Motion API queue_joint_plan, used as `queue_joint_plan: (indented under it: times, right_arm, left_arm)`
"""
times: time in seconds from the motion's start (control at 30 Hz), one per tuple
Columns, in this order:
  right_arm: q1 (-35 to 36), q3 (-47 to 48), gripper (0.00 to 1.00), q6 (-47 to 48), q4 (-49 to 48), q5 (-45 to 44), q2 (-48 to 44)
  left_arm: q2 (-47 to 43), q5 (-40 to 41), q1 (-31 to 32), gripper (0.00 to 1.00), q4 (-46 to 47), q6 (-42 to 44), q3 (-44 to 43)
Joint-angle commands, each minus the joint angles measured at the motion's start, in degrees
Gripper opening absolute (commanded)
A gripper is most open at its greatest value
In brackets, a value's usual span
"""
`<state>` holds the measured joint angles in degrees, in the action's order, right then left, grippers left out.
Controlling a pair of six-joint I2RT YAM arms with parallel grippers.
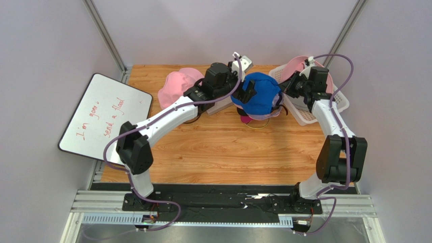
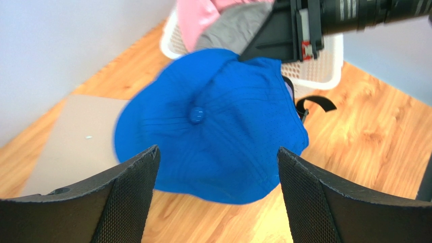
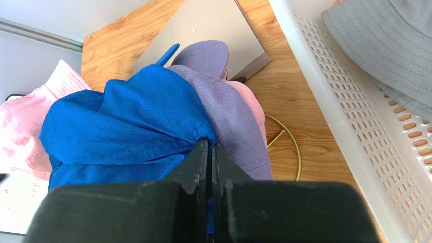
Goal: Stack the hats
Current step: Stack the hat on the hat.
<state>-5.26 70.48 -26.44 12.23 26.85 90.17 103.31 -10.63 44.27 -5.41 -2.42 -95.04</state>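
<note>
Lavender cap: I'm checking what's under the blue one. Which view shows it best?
The right wrist view: the lavender cap shows its brim and side beside the blue cap. From the top external view only a sliver peeks out at the blue cap's edge; the left wrist view barely shows it.

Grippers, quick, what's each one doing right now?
Left gripper: open, holding nothing, over the blue mesh fabric baseball cap.
Right gripper: shut on that cap's edge.

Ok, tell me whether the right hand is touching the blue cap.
Touching. The right wrist view shows the right hand shut on the edge of the blue cap, with the fabric pinched at its tips.
</note>
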Motion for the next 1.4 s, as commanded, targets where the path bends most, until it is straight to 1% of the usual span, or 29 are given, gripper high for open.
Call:
queue_joint_plan:
  times: [0.0, 0.07, 0.17, 0.27, 0.3, 0.37, 0.47, 0.5, 0.53, 0.67, 0.73, 1.0, 1.1, 1.23, 1.37]
  right_arm:
    - [0.8, -2.2, 0.0, 3.4, 7.3, -4.3, -0.4]
    - [0.9, -3.1, 0.0, 3.5, 7.7, -5.1, -1.9]
    - [0.9, -3.7, 0.0, 4.8, 10.2, -8.0, -3.5]
    - [0.9, -4.2, 0.0, 5.6, 11.8, -9.4, -5.1]
    - [0.9, -4.2, 0.0, 5.7, 12.2, -9.5, -5.5]
    - [0.8, -4.6, 0.0, 6.0, 13.2, -9.8, -6.4]
    - [0.9, -4.8, 0.0, 6.1, 14.5, -11.1, -8.1]
    - [0.9, -4.9, 0.0, 6.2, 14.8, -11.5, -8.9]
    - [0.9, -5.2, 0.0, 6.2, 15.1, -11.7, -9.3]
    - [0.9, -7.0, 0.0, 6.3, 15.4, -12.4, -11.0]
    - [0.9, -7.5, 0.0, 6.4, 15.7, -13.8, -11.4]
    - [0.8, -9.3, 0.0, 6.3, 17.0, -18.1, -12.7]
    - [0.8, -10.5, 0.0, 5.8, 16.5, -18.0, -12.6]
    - [0.8, -12.4, 0.0, 5.2, 16.0, -18.5, -12.0]
    - [0.8, -14.7, 0.0, 4.5, 16.4, -21.3, -12.1]
  left_arm:
    - [-6.9, 7.0, 0.3, 0.9, -3.1, -0.4, 0.6]
    - [-7.8, 7.4, 0.3, 0.9, -4.2, 0.0, 0.5]
    - [-8.3, 9.8, 0.1, 0.93, -5.1, -0.2, -0.2]
    - [-7.8, 9.3, -0.7, 0.95, -4.5, 0.0, -1.5]
    - [-7.3, 8.4, -1.2, 0.98, -4.4, -0.2, -2.1]
    - [-5.8, 7.3, -1.6, 0.99, -4.6, -0.4, -4.0]
    - [-3.6, 5.5, -1.7, 1.0, -3.6, 0.1, -5.5]
    - [-3.2, 3.7, -1.7, 1.0, -3.0, 0.2, -5.7]
    - [-2.5, 2.6, -1.8, 1.0, -1.2, 0.0, -5.6]
    - [0.5, -3.6, -1.7, 1.0, 2.5, -2.9, -6.8]
    - [2.9, -4.8, -1.4, 1.0, 4.1, -4.3, -8.1]
    - [10.5, -5.1, 2.3, 1.0, 5.1, -4.0, -13.8]
    - [12.2, -4.9, 3.4, 1.0, 7.4, -3.3, -14.6]
    - [14.6, -4.8, 4.1, 1.0, 7.5, -3.2, -16.1]
    - [15.4, -4.6, 4.6, 1.0, 8.3, -2.6, -16.0]
